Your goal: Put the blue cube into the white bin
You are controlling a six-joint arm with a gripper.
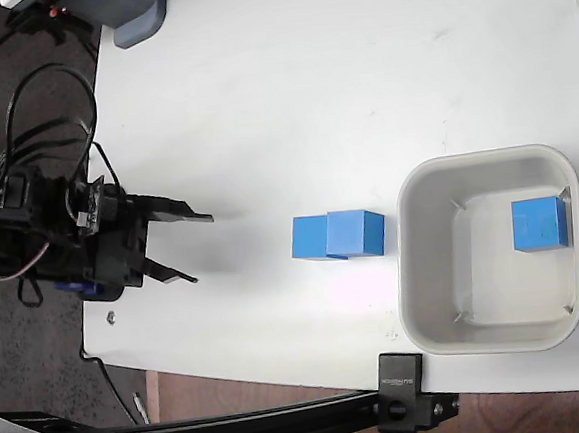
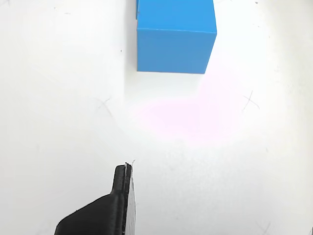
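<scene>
Plain white matte tabletop (image 1: 289, 86) w/ faint scuffs; dark floor at the 9 o'clock edge of the fixed view, grey box (image 1: 138, 13) at 11 o'clock, black rail and clamp (image 1: 403, 405) along 6 o'clock.

Large off-white square plastic bin (image 1: 429, 266), rounded corners, thick rim, sits at 3 o'clock; one small bright-blue cube (image 1: 540, 224) lies inside, against its 3 o'clock wall.

Two more matching blue cubes (image 1: 311, 237) (image 1: 356, 233) touch side by side near centre, just off the bin's 9 o'clock side, faces square to the bin. Cubes have no long axis.

Black two-finger gripper (image 1: 187, 250) at 9 o'clock, fingers spread wide, empty, pointing toward 3 o'clock. Wrist view: one cube (image 2: 176, 41) at 12 o'clock, one fingertip (image 2: 122, 178) at 6 o'clock.
</scene>
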